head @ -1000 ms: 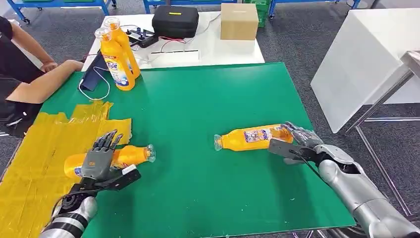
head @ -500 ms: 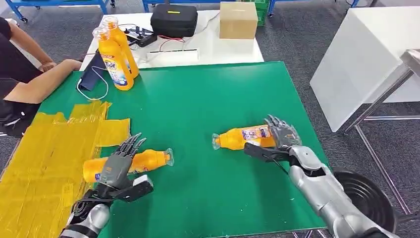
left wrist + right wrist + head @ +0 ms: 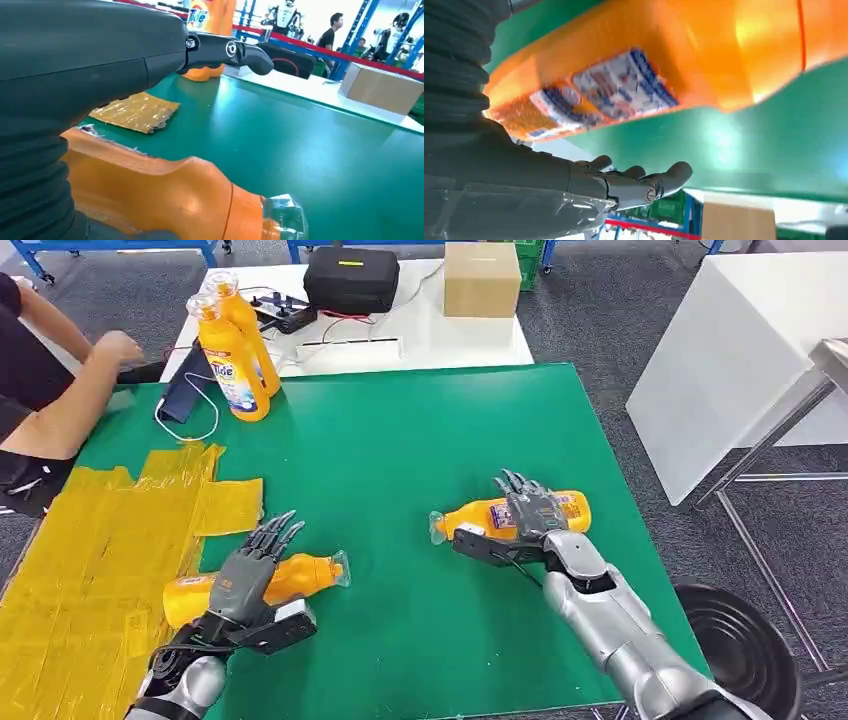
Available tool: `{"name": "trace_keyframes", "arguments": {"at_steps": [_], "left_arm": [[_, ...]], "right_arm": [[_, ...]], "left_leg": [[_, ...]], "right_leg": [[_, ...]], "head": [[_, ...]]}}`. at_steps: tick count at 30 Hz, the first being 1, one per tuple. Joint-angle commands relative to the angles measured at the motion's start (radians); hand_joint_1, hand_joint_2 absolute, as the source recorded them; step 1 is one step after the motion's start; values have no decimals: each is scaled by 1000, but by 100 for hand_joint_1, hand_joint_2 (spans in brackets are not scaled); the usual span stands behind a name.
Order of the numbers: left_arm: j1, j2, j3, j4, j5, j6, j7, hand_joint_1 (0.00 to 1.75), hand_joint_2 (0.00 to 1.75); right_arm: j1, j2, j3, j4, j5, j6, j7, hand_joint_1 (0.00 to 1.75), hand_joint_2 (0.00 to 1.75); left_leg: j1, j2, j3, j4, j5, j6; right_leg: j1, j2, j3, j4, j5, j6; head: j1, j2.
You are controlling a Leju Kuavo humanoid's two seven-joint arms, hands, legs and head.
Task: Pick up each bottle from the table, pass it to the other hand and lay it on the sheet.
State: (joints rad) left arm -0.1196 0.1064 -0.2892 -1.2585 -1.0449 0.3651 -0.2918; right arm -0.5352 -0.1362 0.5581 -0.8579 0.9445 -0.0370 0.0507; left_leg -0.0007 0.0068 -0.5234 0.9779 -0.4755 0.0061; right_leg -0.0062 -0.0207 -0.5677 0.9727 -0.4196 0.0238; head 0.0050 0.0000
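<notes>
— Four orange bottles altogether. How do they lie?

— Two stand upright at the far left corner of the green table (image 3: 400,430); the front standing bottle (image 3: 228,362) reads "Tide", the rear standing bottle (image 3: 250,335) is just behind it. Two lie flat nearer the robot.

— And the hands?

— In the head view the left hand (image 3: 245,580) is stretched over the left lying bottle (image 3: 290,578), fingers straight and spread. That bottle lies on the green just right of the yellow sheet (image 3: 90,550), its clear cap pointing right. The right hand (image 3: 530,512) is laid over the right lying bottle (image 3: 510,515), fingers extended across its label, clear cap pointing left.

— Is either one gripping?

— The wrist cameras say more. From the left wrist, the index finger sticks out well above the bottle's body, apart from it; the hand holds nothing. From the right wrist, the fingertips (image 3: 674,175) hang in the air beyond the bottle, not wrapped on it; this hand too is spread and empty.

— Any writing on the lying ones?

— The right wrist view shows a blue-and-white label, too blurred to read. The left wrist view catches "Tide" on a standing bottle far off.

— Anything else around?

— A person's arm (image 3: 70,405) reaches in at far left. Beyond the green top, a white table carries a black case (image 3: 352,280) and a cardboard box (image 3: 483,280).
</notes>
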Motion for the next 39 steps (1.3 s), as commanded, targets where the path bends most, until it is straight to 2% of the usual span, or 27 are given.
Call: {"name": "trace_keyframes", "arguments": {"at_steps": [1, 5, 13, 14, 15, 16, 17, 18, 28, 34, 37, 39], "left_arm": [[-32, -8, -40, 31, 6, 0, -6, 0, 175], [-49, -19, -55, 54, 9, 9, -6, 0, 175], [-67, -19, -69, 73, 27, 19, -23, 0, 175], [-72, -20, -73, 78, 28, 21, -25, 0, 175], [-80, -23, -81, 89, 30, 24, -28, 0, 175], [-88, -24, -87, 101, 34, 27, -31, 0, 175], [-91, -25, -90, 105, 35, 28, -31, 0, 175], [-95, -26, -92, 112, 36, 31, -32, 0, 175], [-110, -24, -102, 134, 47, 42, -38, 0, 175], [-122, -19, -114, 158, 72, 61, -53, 0, 175], [-77, -25, -77, 96, 228, -65, -100, 0, 175], [-7, -33, -1, -14, 435, -218, -164, 0, 175]], "right_arm": [[-104, 19, 12, 261, 8, 75, 10, 0, 175], [-127, -9, 28, 373, 58, 86, 71, 0, 175], [-143, -50, -9, 448, 73, 135, 59, 0, 175], [-138, -53, -12, 451, 74, 143, 55, 45, 175], [-125, -57, -14, 458, 73, 171, 41, 133, 175], [-116, -60, -15, 462, 72, 184, 30, 155, 175], [-108, -62, -16, 463, 72, 185, 28, 168, 175], [-103, -61, -16, 465, 70, 191, 21, 173, 175], [-100, -60, -12, 469, 69, 224, 2, 175, 175], [-88, -52, -37, 450, 23, 226, -44, 175, 175], [-63, -5, -142, 363, -112, 147, -102, 175, 175], [5, 32, -218, 184, -270, 140, -184, 175, 175]], "left_leg": [[0, -1, 0, 0, 0, 0], [1, -1, 0, 1, -1, -1], [0, -3, 3, 0, 1, 0], [1, -3, 3, 0, 1, 0], [0, -3, 5, 0, 1, 0], [1, -5, 5, 0, 1, 0], [0, -4, 8, 0, 1, 0], [1, -4, 7, 0, 1, 0], [1, -3, 14, -1, 0, 1], [0, -2, 15, -1, 0, 1], [1, -3, 12, -1, 1, 0], [1, 1, 14, -1, -1, 0]], "right_leg": [[0, 1, 0, 0, 0, 0], [1, 1, 1, -1, 0, 0], [0, -2, 4, -2, 1, 0], [1, -1, 4, -3, 2, 0], [0, -2, 6, -2, 1, 0], [1, -3, 7, -4, 1, 0], [0, -3, 8, -3, 1, 0], [1, -3, 9, -4, 2, 0], [1, -1, 14, -5, 1, 0], [1, -1, 15, -4, 1, 0], [2, -1, 13, -6, 3, 0], [2, 2, 14, -4, 2, 0]], "head": [[0, 0], [0, 0], [0, 0], [0, 0], [0, 0], [0, 0], [0, 0], [-1, 0], [0, 0], [0, 0], [0, 0], [0, 0]]}}
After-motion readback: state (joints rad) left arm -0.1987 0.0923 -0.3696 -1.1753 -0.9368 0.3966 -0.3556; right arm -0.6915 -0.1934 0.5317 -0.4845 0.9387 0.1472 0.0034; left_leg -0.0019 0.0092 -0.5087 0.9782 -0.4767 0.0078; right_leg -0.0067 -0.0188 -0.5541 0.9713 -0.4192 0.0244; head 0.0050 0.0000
